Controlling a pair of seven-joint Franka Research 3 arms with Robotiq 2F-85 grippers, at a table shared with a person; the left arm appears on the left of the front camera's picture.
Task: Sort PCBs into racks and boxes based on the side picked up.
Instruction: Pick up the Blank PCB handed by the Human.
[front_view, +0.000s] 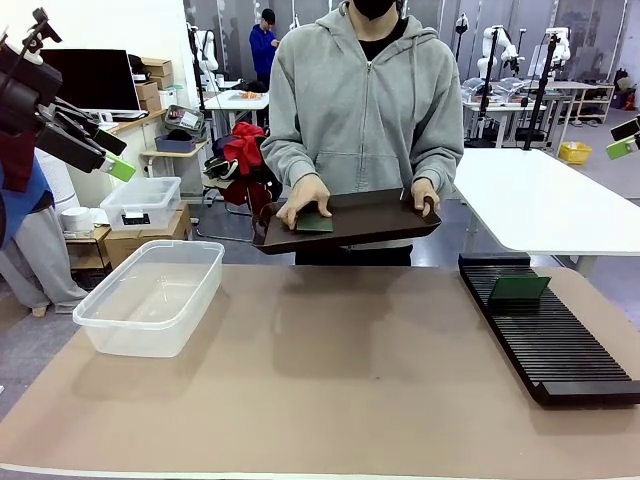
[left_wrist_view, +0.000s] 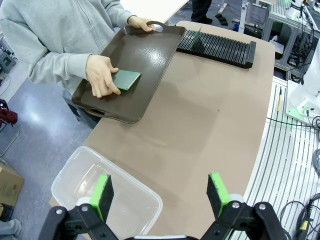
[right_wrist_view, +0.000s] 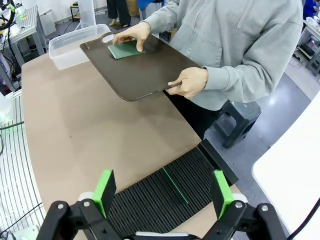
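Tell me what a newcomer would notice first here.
A person at the far side holds a dark brown tray, one hand pressing a green PCB flat on it. A second PCB stands on edge in the black rack at the robot's right; a clear tub sits at its left.

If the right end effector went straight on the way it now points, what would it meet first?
Probably the dark brown tray the person holds; the open right end effector points out past the rack. Depth is unclear, so the person's hand might come first.
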